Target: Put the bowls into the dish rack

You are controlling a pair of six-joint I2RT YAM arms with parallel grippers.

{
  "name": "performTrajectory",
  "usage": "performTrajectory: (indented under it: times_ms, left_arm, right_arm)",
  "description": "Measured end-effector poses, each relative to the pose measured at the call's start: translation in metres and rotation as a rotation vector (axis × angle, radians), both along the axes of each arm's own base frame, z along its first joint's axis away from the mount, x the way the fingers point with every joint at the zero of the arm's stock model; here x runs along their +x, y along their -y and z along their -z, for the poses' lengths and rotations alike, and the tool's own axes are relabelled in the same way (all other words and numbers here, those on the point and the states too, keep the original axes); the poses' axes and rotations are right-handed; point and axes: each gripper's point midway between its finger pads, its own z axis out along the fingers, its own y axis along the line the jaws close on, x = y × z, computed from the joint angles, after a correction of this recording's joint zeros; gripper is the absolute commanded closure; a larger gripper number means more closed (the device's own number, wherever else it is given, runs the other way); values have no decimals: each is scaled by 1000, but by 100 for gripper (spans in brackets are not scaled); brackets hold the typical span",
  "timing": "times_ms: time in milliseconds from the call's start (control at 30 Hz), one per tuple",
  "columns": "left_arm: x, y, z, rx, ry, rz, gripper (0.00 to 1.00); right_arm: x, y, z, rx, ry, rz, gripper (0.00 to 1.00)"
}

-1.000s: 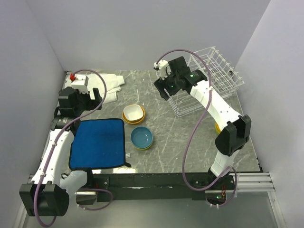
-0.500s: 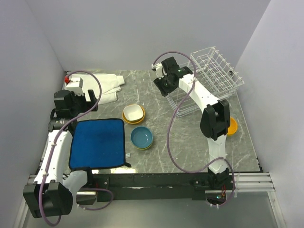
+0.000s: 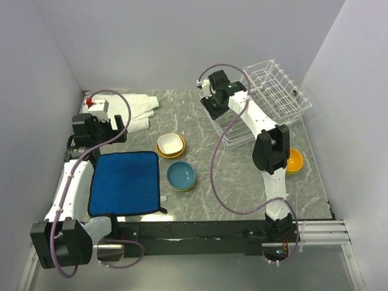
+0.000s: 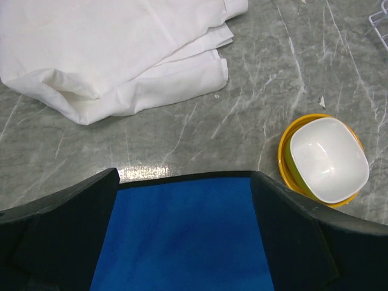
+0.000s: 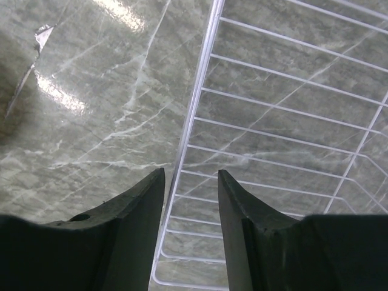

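Observation:
A white-inside bowl (image 3: 171,144) (image 4: 328,159) nests in a yellow stack mid-table. Just in front, a blue bowl (image 3: 180,176) tops another stack. Half of an orange bowl (image 3: 293,160) shows behind the right arm. The white wire dish rack (image 3: 276,91) stands at the back right. My right gripper (image 3: 212,108) (image 5: 191,173) hovers over the rack's left rim wire (image 5: 193,115); its jaws are partly apart with the wire between them, untouched. My left gripper (image 4: 183,179) (image 3: 114,128) is open and empty above the blue cloth's far edge.
A blue cloth mat (image 3: 126,182) lies at the front left. A folded white cloth (image 3: 139,109) (image 4: 115,54) sits at the back left. Walls close in on the left, back and right. The right arm's purple cable (image 3: 221,182) loops over the table.
The right gripper's jaws have narrowed over the rack's left rim. The right arm's elbow has swung back towards the rack, uncovering more of the orange bowl. The left arm barely shifted.

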Motion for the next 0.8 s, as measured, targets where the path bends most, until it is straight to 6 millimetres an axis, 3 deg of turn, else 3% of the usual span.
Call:
performTrajectory:
  times_ms: [367,567,600,800]
  left_arm:
    - [2,3,0,-12,2,12,3]
    - [3,3,-1,-12,6,12,3]
    - [2,3,-1,-12,7,12,3]
    - [-2,3,2,-12,7,12,3]
  right_arm:
    - [-7,3,9,-27,-29,-23,66]
    - [-11,0,13,-32,-44,-56,81]
    - [-13,-1,14,-30,-49,-64,89]
    - [-21,4,14,-40,-53,-65,100]
